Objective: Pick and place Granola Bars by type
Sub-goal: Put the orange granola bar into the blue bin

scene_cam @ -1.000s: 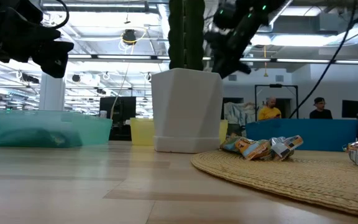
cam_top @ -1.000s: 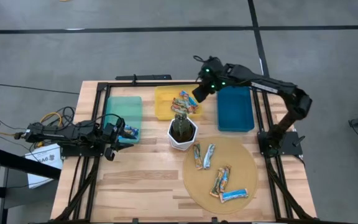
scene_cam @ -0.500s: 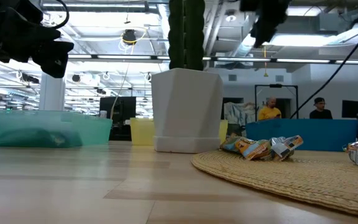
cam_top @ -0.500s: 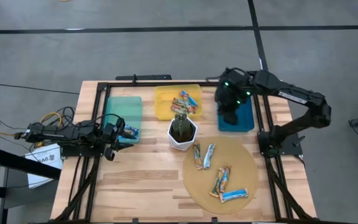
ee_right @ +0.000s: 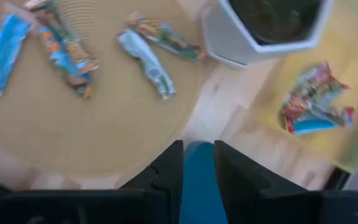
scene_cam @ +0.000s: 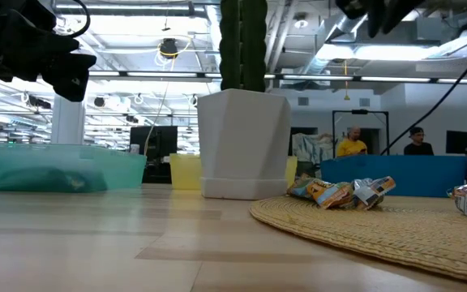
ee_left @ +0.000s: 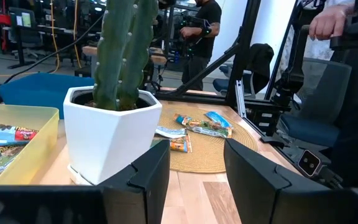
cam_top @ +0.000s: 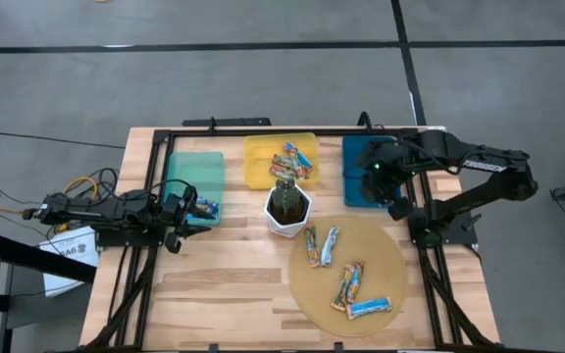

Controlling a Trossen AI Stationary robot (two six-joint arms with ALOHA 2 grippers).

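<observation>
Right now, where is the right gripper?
In the high view the right gripper hangs above the blue bin on the table's right side, just past the far edge of the round woven mat; nothing shows between its fingers.

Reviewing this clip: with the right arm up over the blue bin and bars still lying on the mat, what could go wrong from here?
The white pot stands close beside the woven mat, so the right gripper, empty above the blue bin, might clip it when reaching. Two bar pairs on the mat overlap, so a grasp may lift both.
</observation>
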